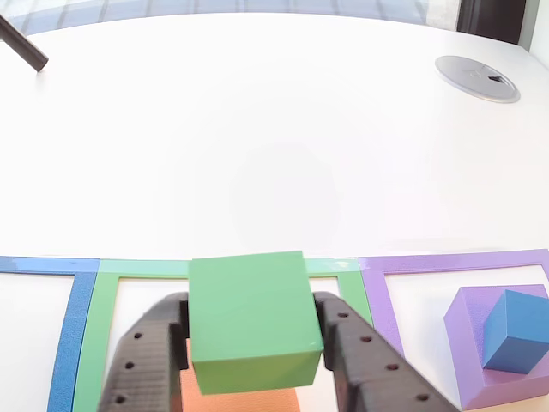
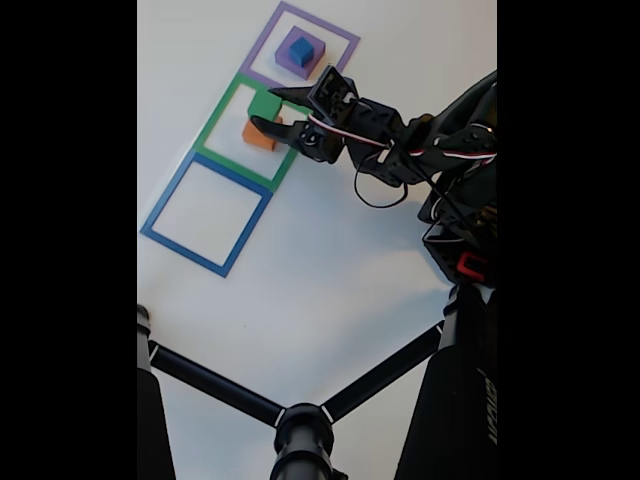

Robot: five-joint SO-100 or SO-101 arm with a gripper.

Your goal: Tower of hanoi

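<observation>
Gripper (image 1: pixel 254 343) clamped on green block (image 1: pixel 250 319) just above orange block (image 1: pixel 240 400) directly beneath, inside green outline (image 1: pixel 90 335); best kept level and lifted straight up, clear of blue cube (image 1: pixel 513 331) atop purple block (image 1: pixel 467 343) alongside.

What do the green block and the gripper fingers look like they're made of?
Green block: probably plastic, matte, with evenly coloured faces and crisp edges; painted wood can't be ruled out. Gripper fingers: likely 3D-printed black plastic, judging by the fine ridged texture and small round holes.
</observation>
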